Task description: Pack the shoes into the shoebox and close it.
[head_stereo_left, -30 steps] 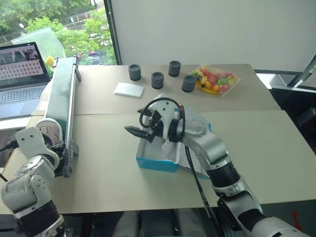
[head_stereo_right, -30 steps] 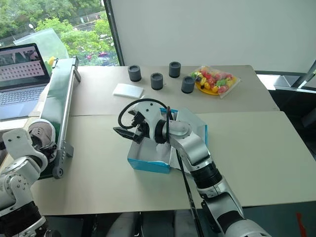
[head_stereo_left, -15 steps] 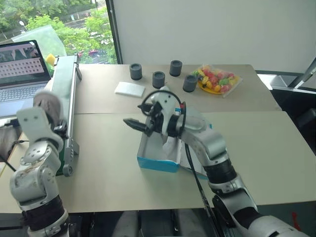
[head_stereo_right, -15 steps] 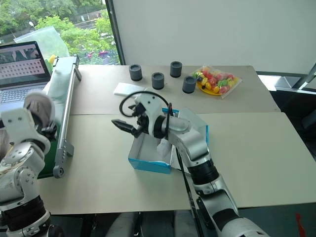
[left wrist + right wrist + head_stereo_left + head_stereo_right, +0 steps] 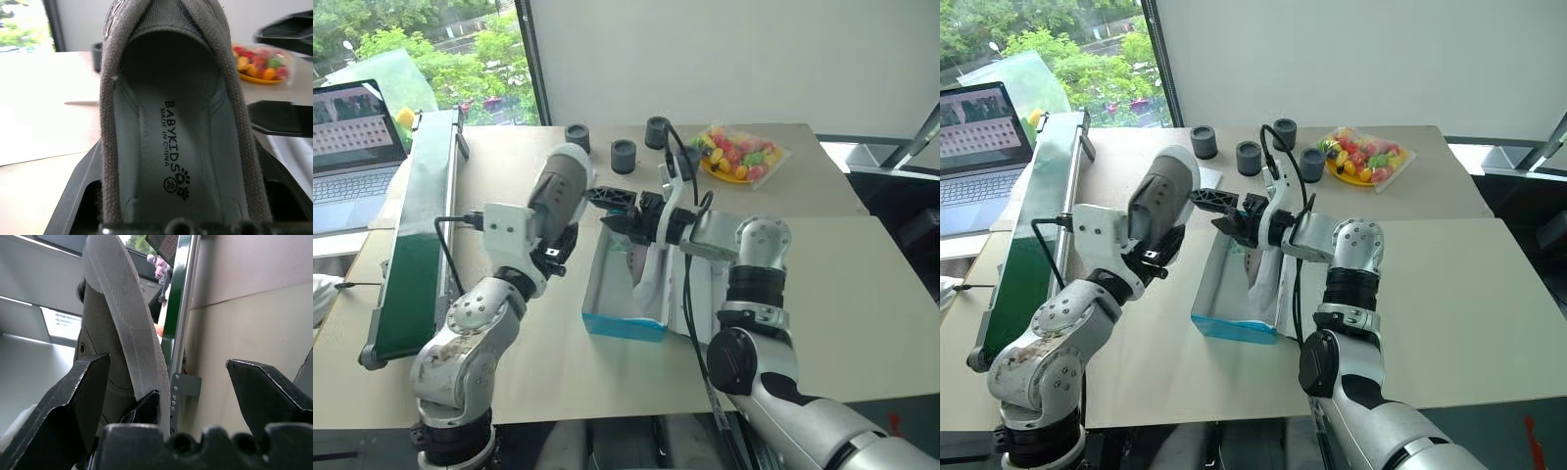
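1. My left gripper [image 5: 178, 215] is clamped on a shoe [image 5: 555, 193] at its heel end, fingers outside the collar; in the left wrist view I look straight into the lined opening.
2. My right gripper [image 5: 615, 208] has its jaws spread wide and empty — in the right wrist view the shoe's pale sole sits just beside one finger [image 5: 78, 396]; I cannot tell whether they touch.
3. In the head views the shoe stands toe-up at centre-left of the frame, just left of the shoebox [image 5: 625, 323], which lies open at centre with its lid back to the right.
4. I judge the shoe light and soft in the knit upper, stiffer along the sole — best taken across the sole and sides.
5. A pale shape [image 5: 649, 279] already inside the box may be the other shoe; I can't confirm.
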